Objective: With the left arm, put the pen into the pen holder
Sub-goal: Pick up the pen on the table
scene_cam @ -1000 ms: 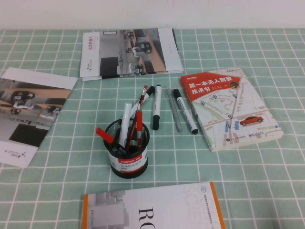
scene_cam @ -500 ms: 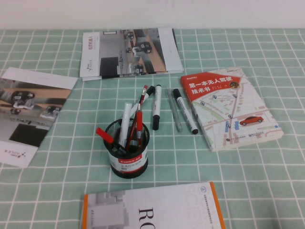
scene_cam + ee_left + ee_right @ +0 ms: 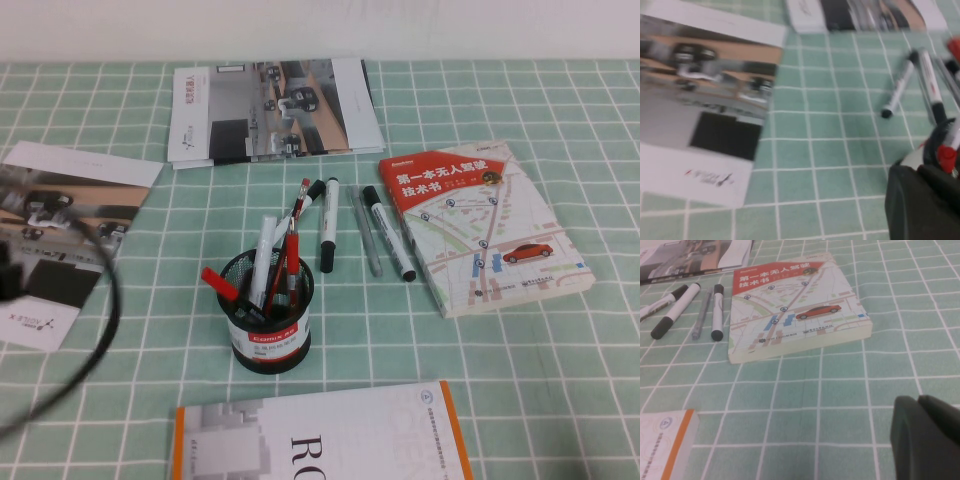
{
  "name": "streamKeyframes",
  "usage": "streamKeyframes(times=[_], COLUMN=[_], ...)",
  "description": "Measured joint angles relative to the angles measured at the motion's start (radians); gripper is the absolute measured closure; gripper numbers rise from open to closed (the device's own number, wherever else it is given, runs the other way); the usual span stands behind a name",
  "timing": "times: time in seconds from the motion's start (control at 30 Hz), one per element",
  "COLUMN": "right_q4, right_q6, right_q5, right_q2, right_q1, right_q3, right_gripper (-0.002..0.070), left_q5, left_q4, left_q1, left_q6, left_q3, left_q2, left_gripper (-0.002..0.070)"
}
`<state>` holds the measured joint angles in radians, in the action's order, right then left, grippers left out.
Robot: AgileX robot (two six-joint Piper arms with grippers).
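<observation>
1. Pen holder (image 3: 266, 318): upright on the green checked cloth (image 3: 520, 350), already stuffed with red and white pens.
2. Beyond the holder, flat on the cloth: two white markers (image 3: 328, 225), grey pen (image 3: 366, 232), third white marker (image 3: 388, 233), side by side.
3. Right of those markers: red map-cover book (image 3: 484, 224).
4. Left gripper (image 3: 922, 200): near the holder, over the cloth; closed.
5. Right gripper (image 3: 927, 437): low over the cloth, well right of the holder, near the book; fingers pressed together, empty.

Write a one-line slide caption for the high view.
Mesh pen holder already full of pens, four pens lying beside the map-cover book, left arm's cable at the left edge; neither gripper visible.
</observation>
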<state>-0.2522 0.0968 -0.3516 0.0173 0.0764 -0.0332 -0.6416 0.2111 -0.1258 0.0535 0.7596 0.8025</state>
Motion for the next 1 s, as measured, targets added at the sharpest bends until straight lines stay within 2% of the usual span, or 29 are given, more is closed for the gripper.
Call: streamKeyframes(times=[0.17,0.33,0.77,1.0], right_q4=[0.0,0.0,0.0,0.0], right_q6=[0.0,0.0,0.0,0.0], right_q5=[0.0,0.0,0.0,0.0], right_q2=[0.0,0.0,0.0,0.0], right_q1=[0.0,0.0,0.0,0.0], right_q3=[0.0,0.0,0.0,0.0], right_gripper=[0.0696,0.0696,0.0696,0.0696], left_q5=[-0.122,-0.237,-0.516,-0.593], left_q4=[0.071,0.074,0.045,0.029], left_q1=[0.0,-0.032,-0.165,-0.189], left_q6=[0.142,0.203,0.214,0.206], left_q3=[0.227,0.495,1.115,1.333], left_q2=[0.26,0.538,1.066,1.262], left_gripper=[0.0679,0.0679,0.0679,0.0679])
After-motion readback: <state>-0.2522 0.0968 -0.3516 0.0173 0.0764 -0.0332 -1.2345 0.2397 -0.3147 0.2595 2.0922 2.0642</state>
